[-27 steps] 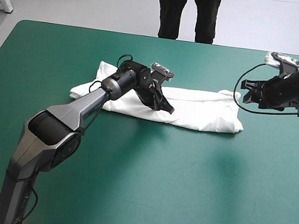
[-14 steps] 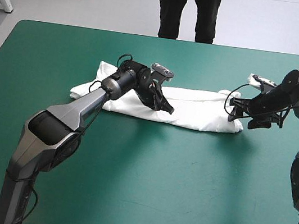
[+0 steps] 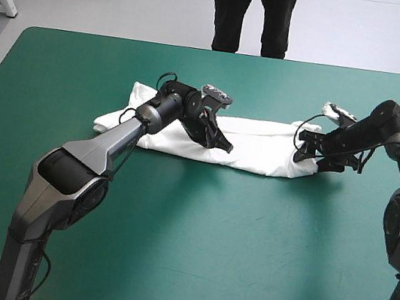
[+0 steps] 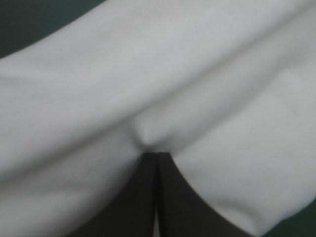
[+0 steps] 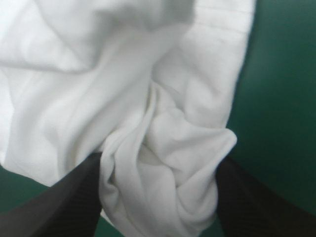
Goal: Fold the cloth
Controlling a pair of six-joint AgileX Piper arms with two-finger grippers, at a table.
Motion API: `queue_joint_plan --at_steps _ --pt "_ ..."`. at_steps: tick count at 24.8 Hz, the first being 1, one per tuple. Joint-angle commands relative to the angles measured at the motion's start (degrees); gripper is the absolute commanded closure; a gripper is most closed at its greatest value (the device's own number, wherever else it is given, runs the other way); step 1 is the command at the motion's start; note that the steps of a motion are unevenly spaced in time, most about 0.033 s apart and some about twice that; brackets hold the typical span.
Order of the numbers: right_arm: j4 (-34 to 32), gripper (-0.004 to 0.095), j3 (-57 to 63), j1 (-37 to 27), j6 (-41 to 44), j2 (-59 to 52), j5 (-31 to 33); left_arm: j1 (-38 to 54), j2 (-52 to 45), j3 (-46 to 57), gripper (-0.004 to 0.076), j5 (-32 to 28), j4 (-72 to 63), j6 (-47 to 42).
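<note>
The white T-shirt (image 3: 261, 148) lies folded into a long band across the far half of the table. My left gripper (image 3: 224, 145) rests on the band close to its middle. In the left wrist view its black fingers meet at a point (image 4: 157, 155), with a pucker of the T-shirt (image 4: 148, 74) at the tip. My right gripper (image 3: 305, 148) is at the band's right end. In the right wrist view it stands open (image 5: 158, 158), and the bunched, wrinkled end of the T-shirt (image 5: 123, 98) lies between its fingers.
The teal-green cover (image 3: 207, 250) stretches bare from the shirt to the table's near edge. The table's right edge runs close behind the right arm's elbow. A strip of cover shows beyond the shirt's right end (image 5: 281, 98).
The right gripper has come in from the far right and dropped to the shirt's right end, which its fingers now straddle. The left arm and the shirt have stayed where they were.
</note>
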Motion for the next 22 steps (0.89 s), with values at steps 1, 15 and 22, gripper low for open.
queue_joint_plan --at_steps 1,15,22 --pt "3.09 0.0481 -0.9 1.35 -1.49 -1.23 0.21 -0.31 -2.8 -1.12 0.0733 0.66 -1.43 -0.18" --pt "-0.48 0.0915 -6.19 4.32 -1.91 -7.46 3.03 -0.31 -2.8 -1.12 0.0733 0.52 -1.16 -0.18" --pt "3.25 0.0916 -12.3 8.25 -1.89 -12.83 3.77 -0.31 -2.8 -1.12 0.0733 0.36 -1.16 -0.18"
